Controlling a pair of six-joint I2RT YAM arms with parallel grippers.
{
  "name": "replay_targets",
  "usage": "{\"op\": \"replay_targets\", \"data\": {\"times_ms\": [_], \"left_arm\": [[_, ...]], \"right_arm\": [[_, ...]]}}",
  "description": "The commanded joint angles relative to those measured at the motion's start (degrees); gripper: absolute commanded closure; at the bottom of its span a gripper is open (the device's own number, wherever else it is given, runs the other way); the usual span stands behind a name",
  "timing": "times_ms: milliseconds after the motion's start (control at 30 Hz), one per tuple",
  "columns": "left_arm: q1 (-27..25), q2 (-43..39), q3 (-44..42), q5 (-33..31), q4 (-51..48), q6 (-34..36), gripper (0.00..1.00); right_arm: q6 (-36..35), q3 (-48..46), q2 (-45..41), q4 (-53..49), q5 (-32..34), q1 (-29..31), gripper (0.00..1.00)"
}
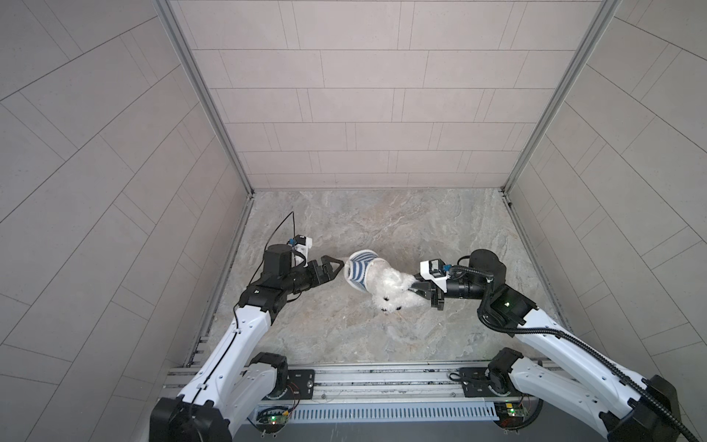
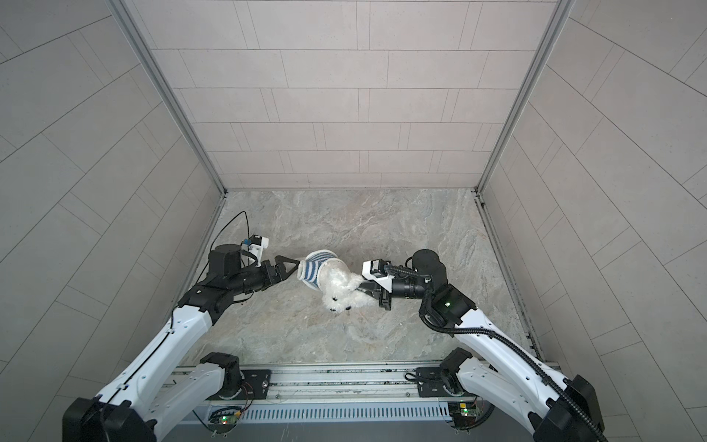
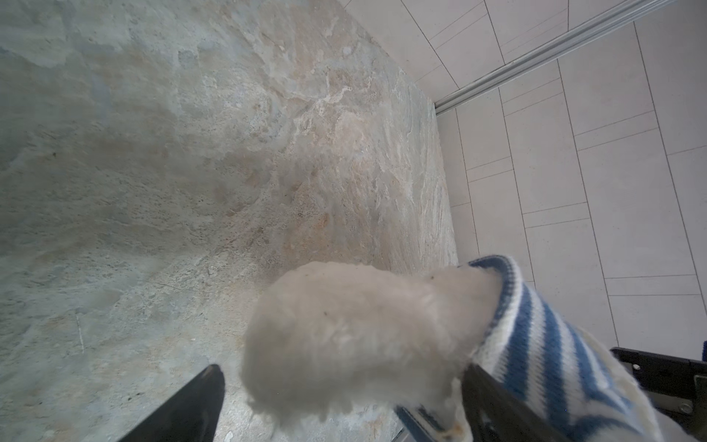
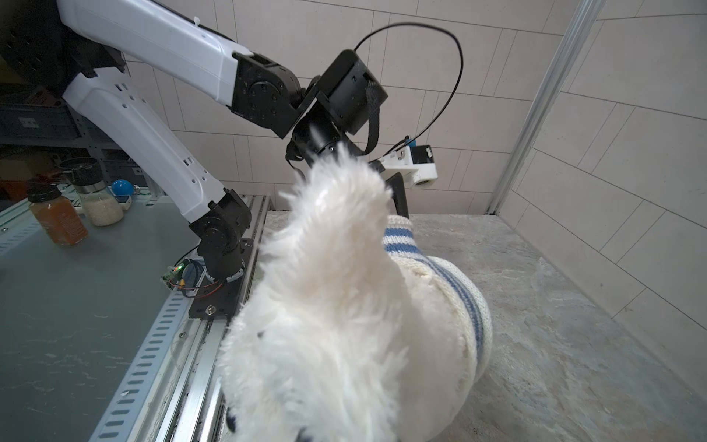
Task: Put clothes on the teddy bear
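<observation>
Centrally on the counter (image 1: pixel 382 336), the teddy bear (image 1: pixel 394 285) lies between the two arms, with the blue-and-white striped shirt (image 1: pixel 357 269) around its body and its face turned toward the near edge in both top views. The right gripper (image 1: pixel 415 287) has its fingers closed together on the fur of the bear's head. The left gripper (image 1: pixel 339 269) sits at the shirt end with its fingers (image 3: pixel 191 402) wide apart; in the left wrist view a plush limb (image 3: pixel 344 336) lies between them, unclamped.
</observation>
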Motion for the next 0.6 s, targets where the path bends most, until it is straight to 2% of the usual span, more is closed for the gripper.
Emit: {"op": "replay_targets", "data": {"times_ms": [0, 133, 233, 400, 467, 500, 567], "left_arm": [[0.53, -1.13, -2.71, 4.12, 11.71, -7.07, 0.0], [0.5, -1.03, -4.61, 8.64, 20.57, -13.5, 0.01], [0.51, -2.09, -5.25, 9.56, 23.7, -15.78, 0.06], [0.53, -3.54, -4.33, 8.47, 23.44, -16.99, 0.47], [0.53, -3.77, -3.93, 7.83, 22.81, -17.18, 0.58], [0.53, -3.86, -3.79, 7.57, 23.06, -17.58, 0.61], [0.53, -3.97, -3.72, 6.91, 23.8, -18.48, 0.56]], "right_arm": [[-1.7, 0.78, -1.9, 4.34, -2.49, -0.05, 1.0], [-0.28, 0.17, -1.68, 6.82, -2.81, 0.05, 1.0], [0.76, -0.19, -1.73, 8.52, -3.19, -0.03, 1.0], [1.13, -0.39, -2.37, 8.79, -3.06, 0.04, 1.0], [1.47, -0.38, -2.72, 8.91, -3.15, 0.06, 1.0], [1.66, -0.3, -2.9, 8.94, -3.23, 0.01, 1.0], [2.78, -0.39, -3.41, 9.77, -3.54, -0.01, 1.0]]}}
